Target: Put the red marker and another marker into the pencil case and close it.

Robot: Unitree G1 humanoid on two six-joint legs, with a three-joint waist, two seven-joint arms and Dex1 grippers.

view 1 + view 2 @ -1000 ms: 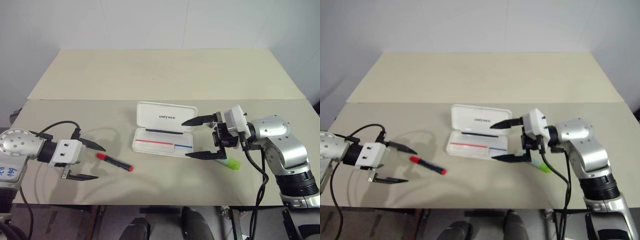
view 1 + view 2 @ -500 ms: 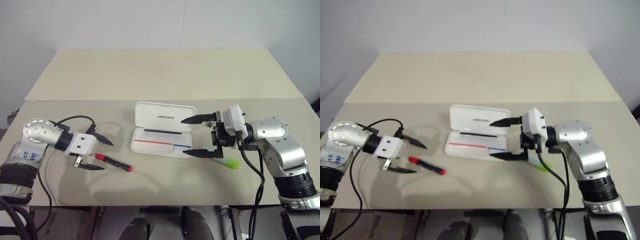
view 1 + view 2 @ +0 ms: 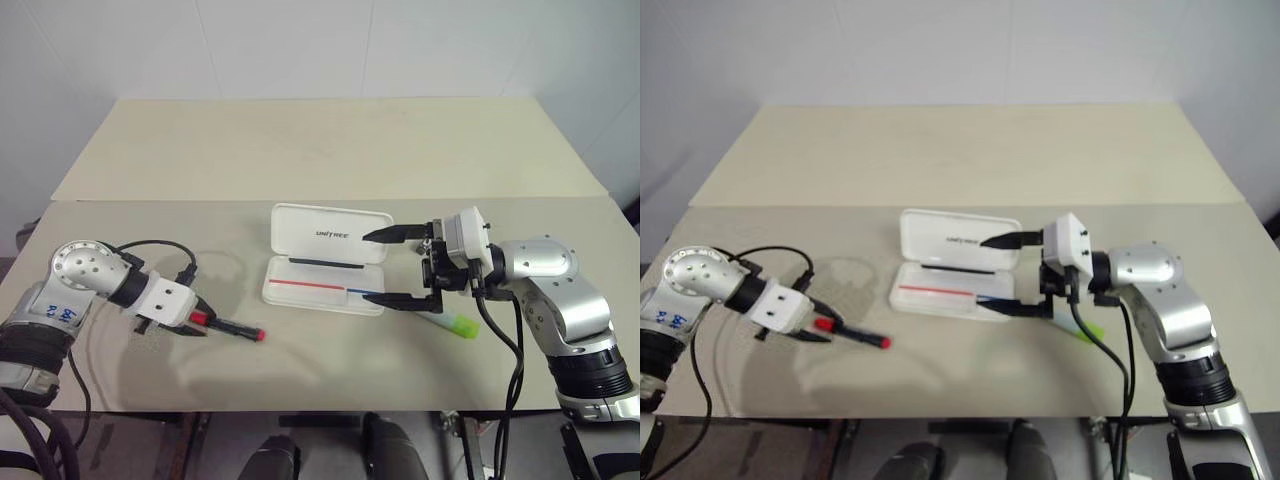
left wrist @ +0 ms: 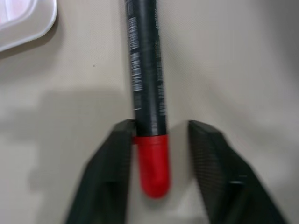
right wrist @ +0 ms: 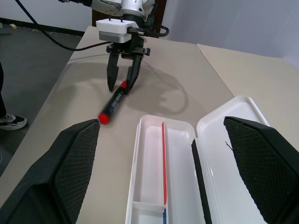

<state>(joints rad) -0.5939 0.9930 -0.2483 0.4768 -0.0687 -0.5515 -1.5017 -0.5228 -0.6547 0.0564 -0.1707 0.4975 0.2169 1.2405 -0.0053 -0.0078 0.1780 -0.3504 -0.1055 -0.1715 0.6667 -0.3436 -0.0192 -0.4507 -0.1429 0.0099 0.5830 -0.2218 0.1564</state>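
Left eye view: a matt beige table [image 3: 320,150] is shown, made of two slabs joined by a straight seam. On the near slab a flat white plastic pencil case [image 3: 327,259] with rounded corners is laid open, its hinged lid folded back and printed in black. A red and blue line is seen in the tray, and no marker in it. A slim red marker with a black barrel [image 3: 228,326] lies on the table well apart from the case, on the robot's left. The left gripper [image 3: 196,320] is set around the marker's red end; its black fingers are narrowed about it. The right gripper [image 3: 385,267] is held beside the case's right end, jaws spread wide and holding nothing. A stubby pale-green highlighter with a lime cap [image 3: 452,324] is partly hidden behind the lower finger.

Left wrist view: the glossy red cap is seen between two textured black fingers [image 4: 112,177]; one touches it, a thin gap remains at the other.

Right wrist view: the empty tray and its small divided compartment are shown between the wide-set fingers [image 5: 70,158].
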